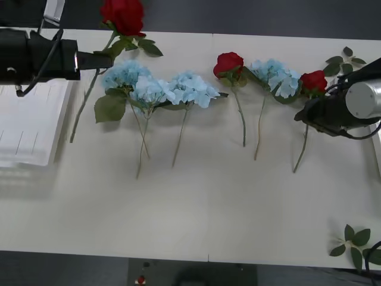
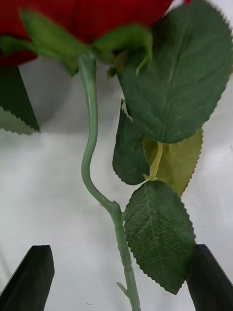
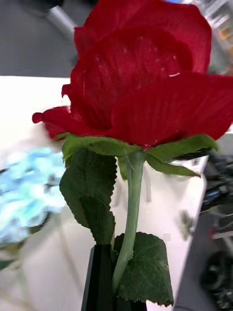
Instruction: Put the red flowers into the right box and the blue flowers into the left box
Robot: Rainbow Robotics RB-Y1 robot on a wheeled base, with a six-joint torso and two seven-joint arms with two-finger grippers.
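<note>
My left gripper (image 1: 100, 59) is shut on the stem of a red flower (image 1: 123, 15) and holds it up over the table's far left. That bloom (image 3: 141, 82) looms close above the black finger (image 3: 101, 277). My right gripper (image 1: 305, 115) hovers open over the stem of the rightmost red flower (image 1: 314, 80), and the stem (image 2: 90, 160) runs between its two fingers (image 2: 30, 277). A third red flower (image 1: 228, 62) lies mid-table. Blue flowers lie in a group (image 1: 156, 88), with one more (image 1: 277, 75) further right. The left box (image 1: 30, 128) sits at the left edge, and the right box (image 1: 377, 146) shows as a thin rim.
Loose green leaf sprigs lie at the far right (image 1: 345, 59) and the near right corner (image 1: 354, 241). The flowers' long stems point toward the table's near edge. The near half of the white table (image 1: 196, 214) is bare.
</note>
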